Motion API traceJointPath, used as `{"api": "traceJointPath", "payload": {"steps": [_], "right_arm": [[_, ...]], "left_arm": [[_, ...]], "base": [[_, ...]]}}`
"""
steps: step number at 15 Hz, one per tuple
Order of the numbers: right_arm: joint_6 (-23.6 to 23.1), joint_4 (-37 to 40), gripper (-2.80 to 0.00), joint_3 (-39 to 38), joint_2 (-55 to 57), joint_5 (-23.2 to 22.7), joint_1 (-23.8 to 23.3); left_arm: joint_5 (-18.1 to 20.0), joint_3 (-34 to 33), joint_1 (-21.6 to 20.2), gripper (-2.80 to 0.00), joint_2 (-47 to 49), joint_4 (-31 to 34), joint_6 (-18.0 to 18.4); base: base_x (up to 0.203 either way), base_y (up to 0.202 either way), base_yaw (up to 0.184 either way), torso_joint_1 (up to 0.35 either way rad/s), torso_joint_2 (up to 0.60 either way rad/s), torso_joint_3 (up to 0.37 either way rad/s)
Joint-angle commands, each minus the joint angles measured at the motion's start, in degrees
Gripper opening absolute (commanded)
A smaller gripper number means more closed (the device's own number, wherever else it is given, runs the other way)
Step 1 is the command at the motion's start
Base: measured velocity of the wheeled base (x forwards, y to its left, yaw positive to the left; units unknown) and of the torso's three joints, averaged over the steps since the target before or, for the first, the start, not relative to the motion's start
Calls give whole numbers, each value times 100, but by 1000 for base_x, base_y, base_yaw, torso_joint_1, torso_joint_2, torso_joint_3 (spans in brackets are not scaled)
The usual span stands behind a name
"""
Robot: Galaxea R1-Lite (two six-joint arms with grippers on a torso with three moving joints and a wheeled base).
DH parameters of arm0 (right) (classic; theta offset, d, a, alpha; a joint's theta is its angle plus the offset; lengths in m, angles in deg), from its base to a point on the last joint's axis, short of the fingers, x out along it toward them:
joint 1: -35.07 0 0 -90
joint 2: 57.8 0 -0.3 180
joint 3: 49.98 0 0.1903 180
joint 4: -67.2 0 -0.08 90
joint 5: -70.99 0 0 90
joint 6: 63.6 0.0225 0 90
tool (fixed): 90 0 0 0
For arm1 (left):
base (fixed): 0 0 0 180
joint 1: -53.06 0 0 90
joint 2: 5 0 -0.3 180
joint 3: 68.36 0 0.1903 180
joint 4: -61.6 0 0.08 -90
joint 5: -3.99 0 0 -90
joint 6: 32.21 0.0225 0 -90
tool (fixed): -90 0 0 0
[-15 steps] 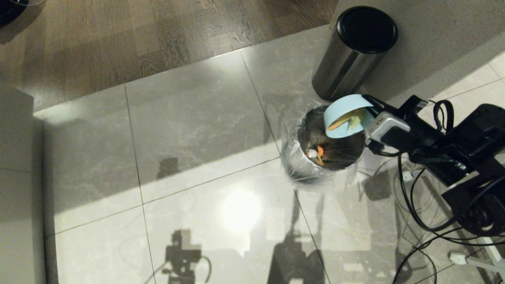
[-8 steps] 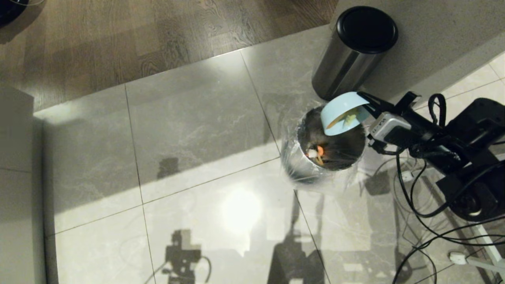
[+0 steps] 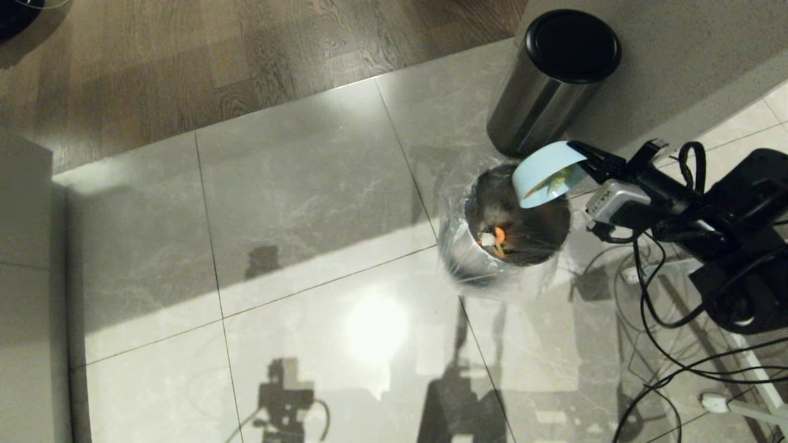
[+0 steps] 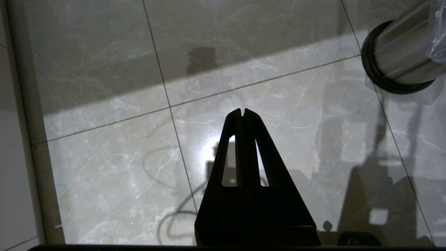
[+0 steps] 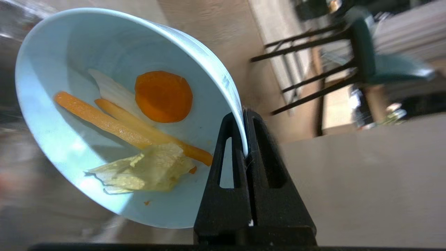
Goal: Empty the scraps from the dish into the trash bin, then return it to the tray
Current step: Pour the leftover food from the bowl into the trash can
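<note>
Shiny steel trash bin point(image 3: 474, 261) with clear plastic liner, smooth glossy dish point(image 3: 545, 175), polished tiles point(image 3: 308, 203), wood floor point(image 3: 184, 55)

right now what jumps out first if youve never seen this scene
The light-blue dish, tipped steeply over the open trash bin on the tiled floor, pinched by its rim in the right gripper. Scraps cling inside it: carrot sticks, a carrot round, a pale leaf. Behind stands a taller black-topped bin.
</note>
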Motion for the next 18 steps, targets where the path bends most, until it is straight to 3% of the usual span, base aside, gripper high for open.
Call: {"api": "traceJointPath", "payload": {"steps": [1, 6, 13, 18], "right_arm": [[-196, -274, -280, 144, 44, -58, -23], [-519, -274, -280, 586, 77, -245, 28], [-271, -274, -280, 1298, -81, -223, 643], [-225, -274, -280, 865, -418, -238, 661]], "left_arm": [[-3, 0, -5, -280, 6, -5, -4], [-3, 0, 4, -280, -2, -5, -4], [-3, 0, 2, -280, 4, -5, -4], [-3, 0, -5, -280, 0, -5, -4]], "base": [[0, 0, 0, 0, 0, 0], [0, 0, 0, 0, 0, 0], [0, 0, 0, 0, 0, 0], [0, 0, 0, 0, 0, 0]]}}
